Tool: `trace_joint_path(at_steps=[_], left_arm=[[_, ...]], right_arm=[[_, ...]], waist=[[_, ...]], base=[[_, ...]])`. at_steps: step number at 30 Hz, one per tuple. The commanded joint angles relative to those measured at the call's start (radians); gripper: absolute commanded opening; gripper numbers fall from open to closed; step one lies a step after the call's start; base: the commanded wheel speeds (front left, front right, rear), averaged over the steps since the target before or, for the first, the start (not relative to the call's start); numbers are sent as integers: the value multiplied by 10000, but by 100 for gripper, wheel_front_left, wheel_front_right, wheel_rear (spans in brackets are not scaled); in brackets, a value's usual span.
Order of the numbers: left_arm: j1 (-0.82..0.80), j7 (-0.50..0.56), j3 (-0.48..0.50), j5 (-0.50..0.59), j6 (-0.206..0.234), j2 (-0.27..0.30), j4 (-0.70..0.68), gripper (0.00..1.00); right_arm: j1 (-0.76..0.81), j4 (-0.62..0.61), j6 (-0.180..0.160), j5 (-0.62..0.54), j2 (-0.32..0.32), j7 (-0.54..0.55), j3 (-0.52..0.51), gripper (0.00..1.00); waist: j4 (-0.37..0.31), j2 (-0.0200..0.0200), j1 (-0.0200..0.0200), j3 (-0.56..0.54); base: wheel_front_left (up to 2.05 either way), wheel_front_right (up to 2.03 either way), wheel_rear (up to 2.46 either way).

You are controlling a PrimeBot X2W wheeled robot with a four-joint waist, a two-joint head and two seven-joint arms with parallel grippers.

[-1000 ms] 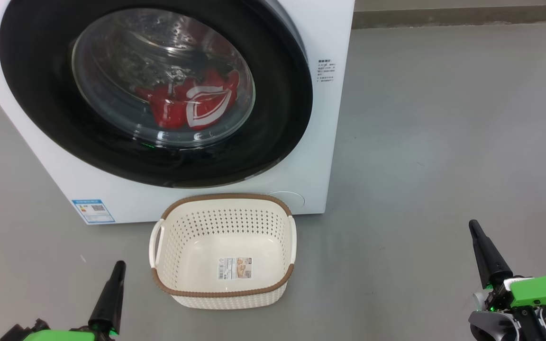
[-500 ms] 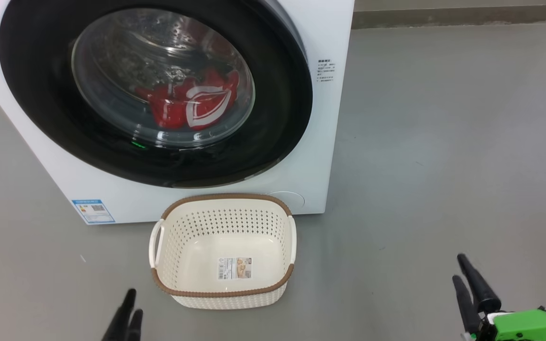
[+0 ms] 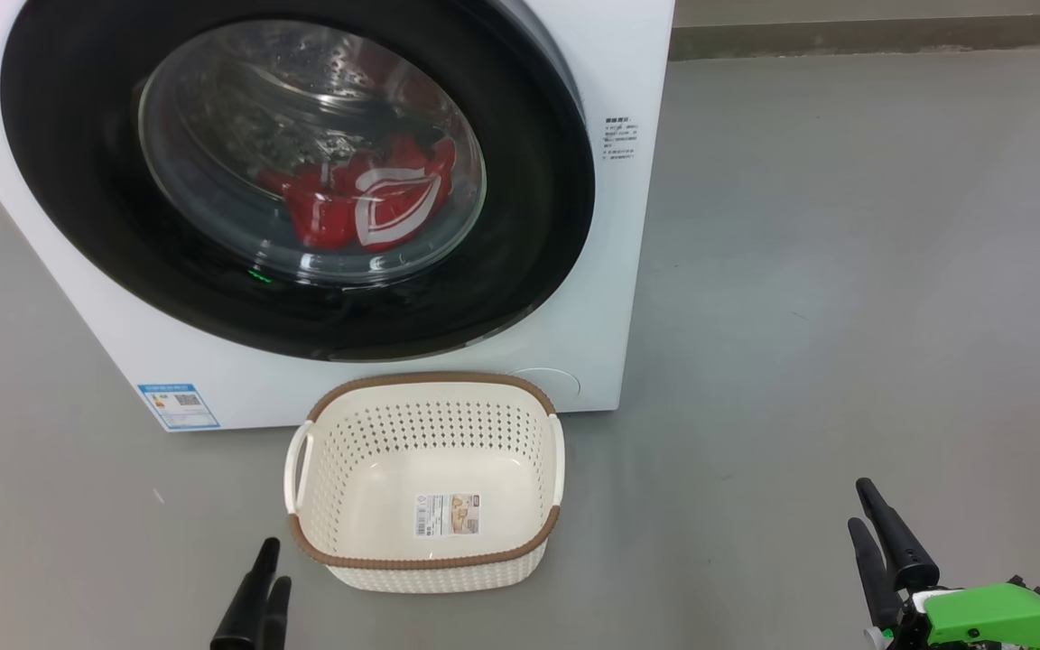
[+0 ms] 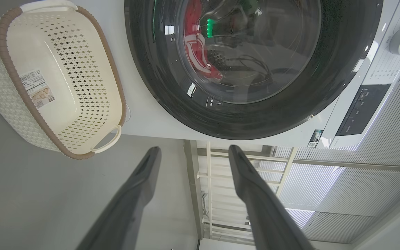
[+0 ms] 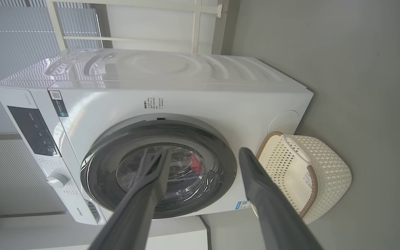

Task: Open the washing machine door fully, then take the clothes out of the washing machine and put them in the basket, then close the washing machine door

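Note:
The white washing machine [image 3: 615, 298] stands at the upper left of the head view. Its door [image 3: 529, 171], black-rimmed with a glass bowl, covers the opening. Red clothes [image 3: 335, 212] with a white mark lie in the drum behind the glass. The cream basket [image 3: 430, 379] sits empty on the floor right in front of the machine. My left gripper [image 3: 272, 564] is open, low and just left of the basket. Farther right over bare floor, my right gripper [image 3: 865, 506] is open too. In the left wrist view its fingers [image 4: 134, 194] spread below the door [image 4: 144, 69]. The right wrist view has the fingers [image 5: 266, 198] apart before the machine [image 5: 186, 100] and basket [image 5: 328, 163].
Grey floor stretches to the right of the machine up to a dark skirting [image 3: 845, 32] at the back. A blue label [image 3: 179, 406] marks the machine's lower left corner. A control panel and knob [image 5: 57, 180] top the front. A white frame [image 4: 221, 166] stands beside the machine.
Both grippers have opened from shut. The left one has shifted right toward the basket, and the right one has dropped lower and turned. Machine, door, clothes and basket stay put.

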Motion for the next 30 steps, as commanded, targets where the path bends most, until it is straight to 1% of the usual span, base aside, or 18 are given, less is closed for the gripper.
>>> trace_joint_path(at_steps=[1,7,14,30], left_arm=[[-455,-132,-41,-25,-16,141,-208,100],[-627,-370,-272,209,-19,207,-247,100],[-823,-622,-485,762,-23,278,-293,100],[-1057,-1069,-421,3076,-32,201,-523,100]], right_arm=[[-465,-281,-1,4,-174,-77,107,100],[-602,-326,-1,-175,-242,-281,341,100],[-774,-342,-2,-542,-325,-554,614,100],[-1184,-154,-3,-1880,-378,-1049,986,100]], waist=[[-1,0,-2,-5],[0,0,-2,-23],[4,0,-2,-46],[-5,0,-2,-98]], base=[[0,0,0],[0,0,0],[0,0,0],[0,0,0]])
